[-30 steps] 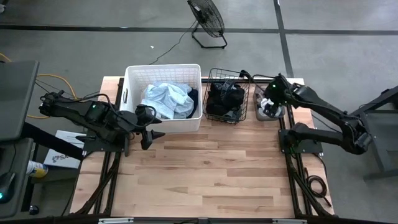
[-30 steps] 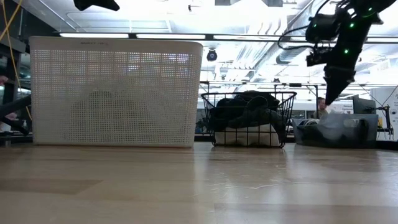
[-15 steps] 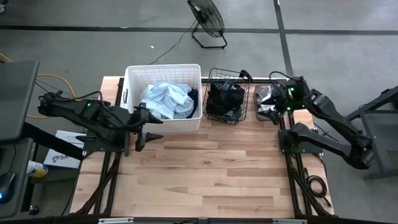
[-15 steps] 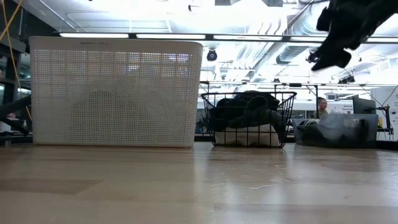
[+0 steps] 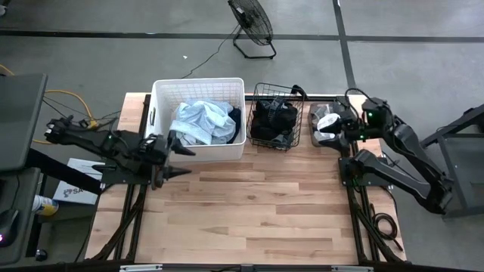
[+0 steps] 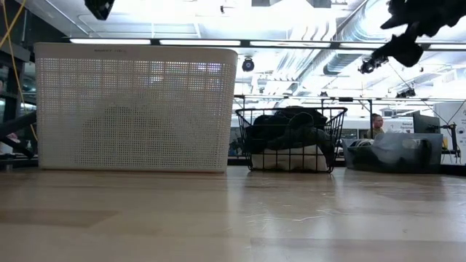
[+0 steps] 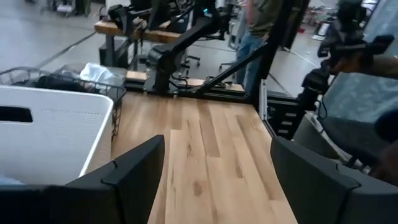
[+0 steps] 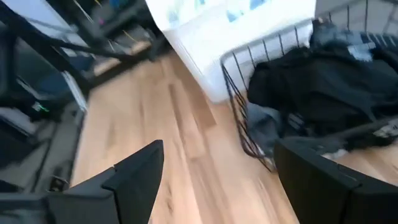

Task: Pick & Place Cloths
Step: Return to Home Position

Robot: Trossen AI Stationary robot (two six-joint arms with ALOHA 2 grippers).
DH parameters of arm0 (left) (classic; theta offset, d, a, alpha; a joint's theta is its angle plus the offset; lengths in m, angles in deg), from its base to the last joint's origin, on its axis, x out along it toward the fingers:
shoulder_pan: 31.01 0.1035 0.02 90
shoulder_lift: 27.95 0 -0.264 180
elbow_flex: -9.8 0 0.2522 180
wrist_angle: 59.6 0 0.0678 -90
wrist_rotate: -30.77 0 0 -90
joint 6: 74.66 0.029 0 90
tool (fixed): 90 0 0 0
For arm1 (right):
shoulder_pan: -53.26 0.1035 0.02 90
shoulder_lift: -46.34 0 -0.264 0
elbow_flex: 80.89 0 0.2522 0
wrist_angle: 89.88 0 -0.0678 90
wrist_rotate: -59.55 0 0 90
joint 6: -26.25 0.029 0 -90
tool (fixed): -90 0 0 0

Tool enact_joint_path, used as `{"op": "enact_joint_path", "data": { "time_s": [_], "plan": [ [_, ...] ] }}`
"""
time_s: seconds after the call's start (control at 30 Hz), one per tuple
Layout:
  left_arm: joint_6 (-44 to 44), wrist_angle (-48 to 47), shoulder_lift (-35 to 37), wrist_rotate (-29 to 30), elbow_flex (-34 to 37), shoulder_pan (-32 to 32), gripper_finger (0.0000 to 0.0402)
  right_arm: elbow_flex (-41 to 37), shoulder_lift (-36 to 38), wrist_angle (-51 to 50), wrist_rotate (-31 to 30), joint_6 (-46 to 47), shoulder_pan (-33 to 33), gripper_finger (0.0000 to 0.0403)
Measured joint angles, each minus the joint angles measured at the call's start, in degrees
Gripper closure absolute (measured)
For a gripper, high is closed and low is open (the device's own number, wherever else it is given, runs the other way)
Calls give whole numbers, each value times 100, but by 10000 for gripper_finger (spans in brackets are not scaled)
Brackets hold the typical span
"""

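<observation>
Light blue and white cloths (image 5: 203,121) lie heaped in the white tub (image 5: 162,91) at the table's far left. Dark cloths (image 5: 272,119) (image 8: 323,74) fill the black wire basket (image 5: 257,91) beside it. A white and grey cloth (image 5: 327,122) lies in a grey bin (image 5: 314,112) at the far right. My left gripper (image 5: 180,161) (image 7: 216,149) hangs open, about level, in front of the tub's near wall. My right gripper (image 5: 338,127) (image 8: 219,149) is open above the bin's right side and points toward the basket. Nothing is between either pair of fingers.
Bare wooden table (image 5: 249,204) stretches from the containers to the near edge. In the low view the tub (image 6: 135,105), basket (image 6: 291,138) and bin (image 6: 397,153) stand in a row at the far side. A floor fan (image 5: 253,23) stands beyond the table.
My left gripper has drawn back a little toward the table's left edge and turned, and is now about level. My right gripper has risen from over the grey bin, moved toward the near edge and turned to point leftward. Both stayed open and hold nothing.
</observation>
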Motion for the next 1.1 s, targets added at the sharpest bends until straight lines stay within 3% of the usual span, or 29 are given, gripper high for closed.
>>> {"op": "enact_joint_path", "data": {
  "time_s": [0.17,0.4,0.57,0.8,1.1],
  "plan": [
    [388,174,515,-127,476,0,113,-299,609,955,259,941,0,110],
    [659,167,1513,-784,1048,-2,113,-1211,1647,2781,193,2504,307,110],
    [708,152,2240,-1290,1538,0,113,-1710,2035,3393,-579,3030,802,110],
    [522,-153,3073,-1971,2017,-2,113,-2195,1963,4573,-1558,3210,1792,110],
    [395,-23,3171,-2279,2494,-2,113,-2660,1128,5694,-3269,3154,3379,110]
  ]
}}
